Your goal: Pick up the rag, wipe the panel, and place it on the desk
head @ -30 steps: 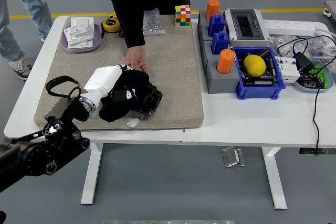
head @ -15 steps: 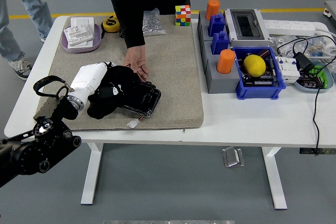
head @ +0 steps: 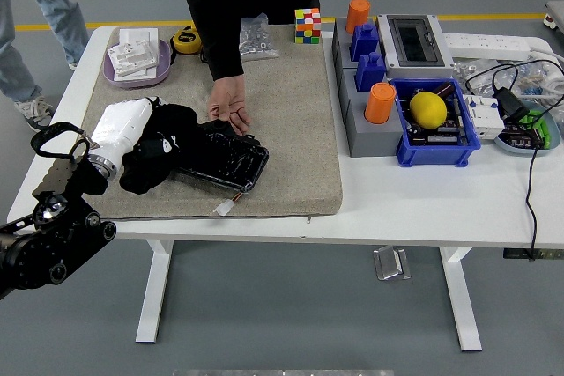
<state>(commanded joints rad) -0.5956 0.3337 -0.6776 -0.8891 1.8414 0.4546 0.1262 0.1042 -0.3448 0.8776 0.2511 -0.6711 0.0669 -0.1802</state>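
Left hand (head: 132, 134) pressing black rag (head: 157, 145) at panel's (head: 222, 158) left end, frame left; fingers lying buried in cloth, grip unreadable. Person's hand (head: 229, 105) resting at panel's far edge.

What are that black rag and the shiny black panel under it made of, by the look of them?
The rag looks like soft matte cloth: it bunches and folds under the left hand. The panel looks like hard glossy plastic or glass, since light glints off it; which one is unclear.

Rubik's cube (head: 307, 25), yellow ball (head: 427, 109) in blue bin (head: 436, 149)
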